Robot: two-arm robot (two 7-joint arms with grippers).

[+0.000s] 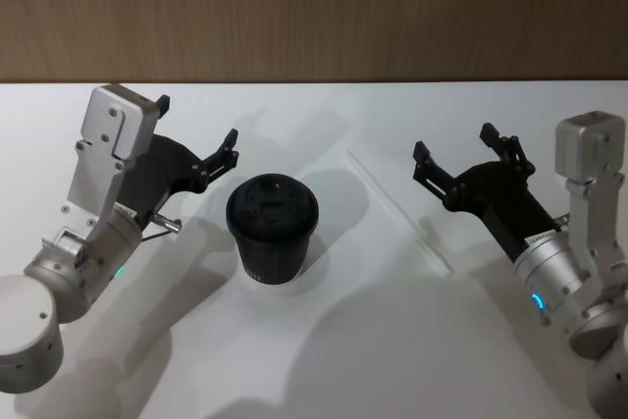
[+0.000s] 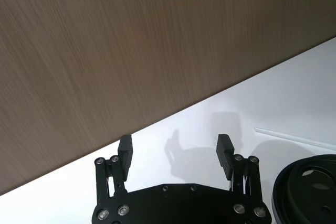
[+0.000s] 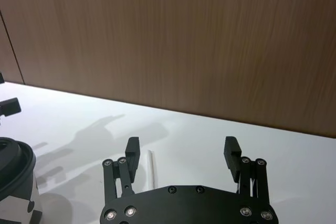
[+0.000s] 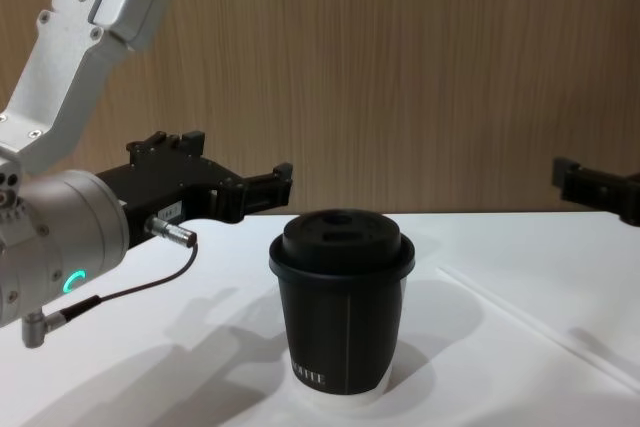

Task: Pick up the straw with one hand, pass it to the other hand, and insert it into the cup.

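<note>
The wide white table (image 1: 324, 360), set before a brown wood-grain wall (image 1: 314, 7), carries everything, and nothing of the task looks done yet. The long black left gripper (image 1: 196, 123), on a silver-grey housing with a green ring light, hovers just left of the cup. Its fingers are spread wide and hold nothing. The long black right gripper (image 1: 453, 144) hangs over the right side of the table, its fingers likewise spread and empty. Between the two stands the small black paper cup (image 1: 272, 228), upright, with its black domed lid on. The thin white straw (image 1: 399, 211) lies flat on the table to the right of the cup and apart from it, nearer the right gripper and untouched. By my reading, the pick-up, the hand-over and the insertion are all yet to do.
</note>
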